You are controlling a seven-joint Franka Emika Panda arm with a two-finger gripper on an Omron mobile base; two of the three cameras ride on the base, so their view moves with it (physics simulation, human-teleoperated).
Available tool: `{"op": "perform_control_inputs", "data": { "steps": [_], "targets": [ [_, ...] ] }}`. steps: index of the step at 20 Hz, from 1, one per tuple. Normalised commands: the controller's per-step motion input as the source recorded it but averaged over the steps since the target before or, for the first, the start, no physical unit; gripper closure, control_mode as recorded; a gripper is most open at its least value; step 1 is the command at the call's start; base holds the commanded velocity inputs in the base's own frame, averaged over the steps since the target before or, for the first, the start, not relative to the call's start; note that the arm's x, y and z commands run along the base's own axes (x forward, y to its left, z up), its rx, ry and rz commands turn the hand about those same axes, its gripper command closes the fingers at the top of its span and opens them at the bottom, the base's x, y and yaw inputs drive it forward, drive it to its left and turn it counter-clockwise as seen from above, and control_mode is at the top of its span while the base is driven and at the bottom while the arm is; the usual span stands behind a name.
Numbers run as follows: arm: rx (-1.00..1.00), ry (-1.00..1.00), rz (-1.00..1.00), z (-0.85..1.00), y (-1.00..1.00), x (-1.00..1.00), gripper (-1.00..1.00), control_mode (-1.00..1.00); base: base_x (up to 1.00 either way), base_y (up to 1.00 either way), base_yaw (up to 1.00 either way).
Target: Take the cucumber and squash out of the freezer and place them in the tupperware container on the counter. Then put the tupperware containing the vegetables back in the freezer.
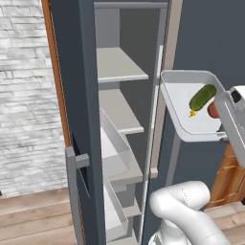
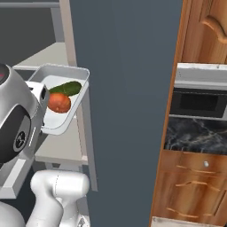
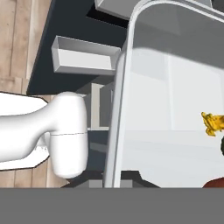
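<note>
Jaws pinching near rim of shallow whitish-grey tupperware container, held aloft beside the open dark slate freezer with green cucumber and orange squash inside: keep tray level, slide slowly onto light grey shelf, clear the door edge.

Your way into the freezer stands open on the left base view: bare room lies above each light grey shelf; lower down, clear bins fill the space and block a low entry; the open door with its bar handle walls off your left; the door edge post stands just beside the tupperware container, narrowing the gap; the wooden cabinets close your right.
</note>
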Motion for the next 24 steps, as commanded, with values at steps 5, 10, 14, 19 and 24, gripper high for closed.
{"op": "perform_control_inputs", "data": {
  "steps": [5,10,14,19,24],
  "targets": [
    [0.00,0.00,0.00,0.00,0.00,0.00,1.00,1.00,0.15,0.14,0.00],
    [0.00,0.00,0.00,0.00,0.00,0.00,1.00,1.00,0.12,0.02,-0.01],
    [0.00,-0.02,0.08,0.00,0.08,-0.03,1.00,-1.00,-0.02,0.00,0.00],
    [0.00,-0.01,0.16,0.06,0.27,-0.04,1.00,-1.00,0.00,0.00,0.00],
    [0.00,0.00,0.00,0.28,0.31,0.09,1.00,-1.00,0.00,0.00,0.00]
  ]
}}
